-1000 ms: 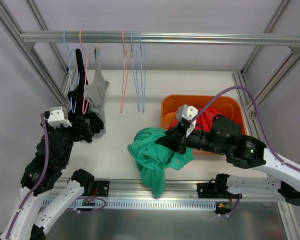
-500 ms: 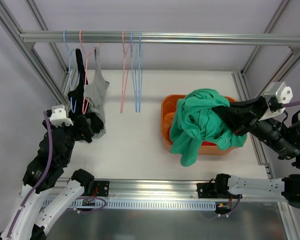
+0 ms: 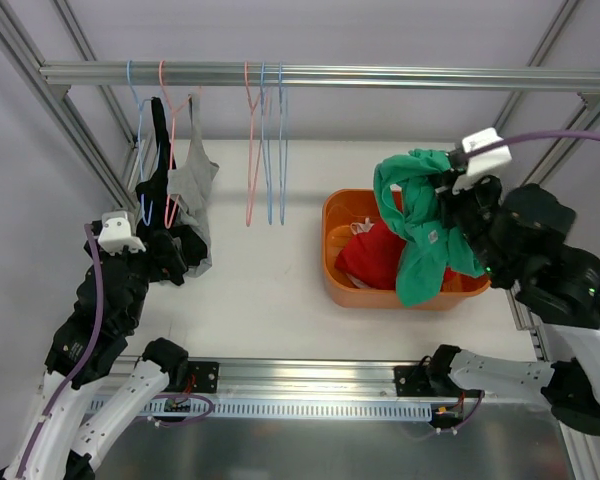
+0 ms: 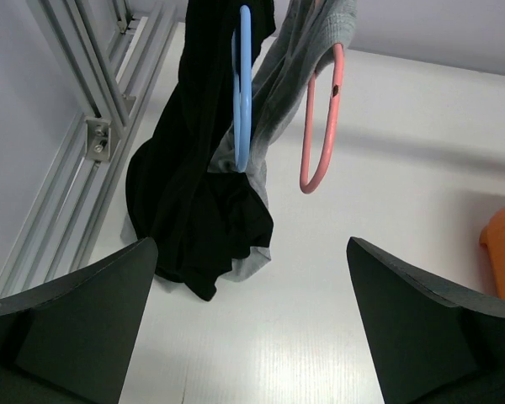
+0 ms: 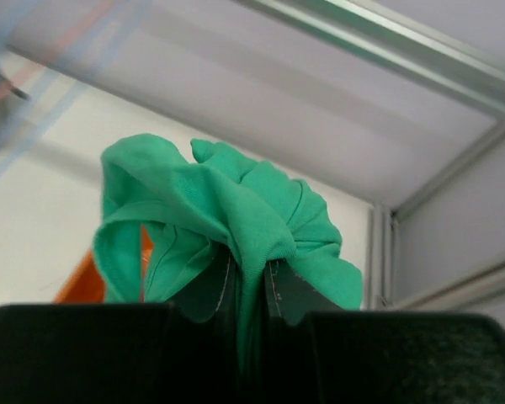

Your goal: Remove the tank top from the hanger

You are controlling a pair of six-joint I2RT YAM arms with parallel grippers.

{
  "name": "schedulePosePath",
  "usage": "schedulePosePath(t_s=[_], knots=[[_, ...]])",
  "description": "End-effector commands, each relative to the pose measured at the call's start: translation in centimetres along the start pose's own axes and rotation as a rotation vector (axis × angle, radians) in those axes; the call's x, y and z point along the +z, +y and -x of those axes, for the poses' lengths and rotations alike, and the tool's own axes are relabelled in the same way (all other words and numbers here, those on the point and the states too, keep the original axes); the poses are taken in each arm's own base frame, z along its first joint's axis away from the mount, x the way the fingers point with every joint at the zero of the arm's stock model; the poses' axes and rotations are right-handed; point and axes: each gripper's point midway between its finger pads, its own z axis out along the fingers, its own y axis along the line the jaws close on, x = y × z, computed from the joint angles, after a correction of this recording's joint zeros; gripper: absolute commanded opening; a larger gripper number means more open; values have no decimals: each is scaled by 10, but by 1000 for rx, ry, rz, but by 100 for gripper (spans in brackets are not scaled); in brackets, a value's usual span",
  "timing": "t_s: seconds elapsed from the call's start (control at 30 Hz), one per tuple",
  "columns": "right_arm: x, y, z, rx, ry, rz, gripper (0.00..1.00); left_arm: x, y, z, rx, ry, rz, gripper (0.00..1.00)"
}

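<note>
My right gripper is shut on a green tank top and holds it up over the orange bin. In the right wrist view the green cloth bunches out between my fingers. A black tank top and a grey one hang on a blue hanger and a pink hanger at the left of the rail. My left gripper is open and empty, well above the table just in front of those hanging garments.
Three empty hangers, one pink and two blue, hang mid-rail. The orange bin holds a red garment. Aluminium frame posts stand at both sides.
My right gripper has swung the green tank top from the table centre to the right and up, and now holds it over the orange bin. The left arm has hardly moved.
</note>
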Motion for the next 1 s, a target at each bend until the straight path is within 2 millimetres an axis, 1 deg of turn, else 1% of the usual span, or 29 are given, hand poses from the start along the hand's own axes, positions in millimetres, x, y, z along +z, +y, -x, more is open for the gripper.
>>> schedulePosePath(t_s=[0.0, 0.03, 0.07, 0.1, 0.13, 0.17, 0.2, 0.23, 0.27, 0.3, 0.33, 0.37, 0.4, 0.47, 0.5, 0.53, 0.57, 0.6, 0.63, 0.67, 0.7, 0.77, 0.8, 0.87, 0.9, 0.97], knots=[[26, -11, -22, 40, 63, -80, 0, 2, -4, 4, -6, -18, -18, 99], [34, 5, -30, 96, 76, 0, 1, 2, -3, 3, -3, -19, -16, 99], [43, 15, -50, 108, 127, 23, 0, 1, -2, 3, -4, -22, -14, 99], [50, 14, -64, 134, 161, 18, 0, 1, -2, 3, -4, -22, -12, 99], [56, 28, -67, 179, 152, 77, 0, 1, -1, 4, -4, -25, -11, 99], [60, 37, -77, 190, 163, 104, 0, 1, -1, 4, -4, -25, -11, 99], [70, 48, -96, 202, 188, 124, 0, 1, -1, 4, -4, -25, -11, 99], [74, 62, -105, 224, 200, 186, 0, 1, -2, 4, -1, -23, -14, 99], [78, 70, -114, 259, 217, 206, 0, 2, -2, 3, 2, -17, -14, 99], [86, 75, -135, 282, 251, 209, 0, 2, -3, 3, 2, -19, -15, 99], [89, 82, -144, 308, 267, 235, 0, 2, -3, 3, 3, -17, -17, 99], [92, 85, -155, 344, 289, 233, 0, 3, -4, 2, 4, -15, -19, 99], [97, 88, -175, 361, 313, 226, 0, 2, -3, 3, 2, -17, -19, 99], [101, 94, -194, 388, 344, 229, 0, 2, -4, 4, -1, -20, -21, 99], [105, 102, -211, 414, 366, 251, 0, 2, -4, 4, -1, -19, -23, 99], [109, 106, -219, 425, 375, 261, 0, 2, -4, 3, -4, -18, -22, 99], [117, 109, -235, 438, 411, 261, 0, 2, -4, 4, -5, -20, -23, 99], [124, 112, -239, 447, 404, 275, 0, 2, -4, 3, -11, -17, -23, 99], [127, 121, -252, 449, 430, 318, 0, 2, -3, 4, -14, -21, -19, 99], [132, 124, -260, 444, 440, 332, 0, 2, -4, 5, -18, -24, -21, 99], [141, 129, -273, 438, 464, 345, 0, 1, -5, 5, -22, -22, -30, 99], [148, 130, -290, 447, 502, 339, 0, 1, -7, 6, -31, -24, -37, 99], [155, 134, -303, 449, 525, 341, 0, 0, -7, 7, -32, -24, -40, 99], [161, 130, -318, 461, 561, 317, 0, 1, -7, 6, -34, -25, -39, 99], [163, 133, -329, 466, 588, 323, 0, 2, -7, 6, -33, -22, -39, 99], [165, 133, -337, 463, 608, 317, 0, 2, -7, 6, -36, -23, -39, 99]])
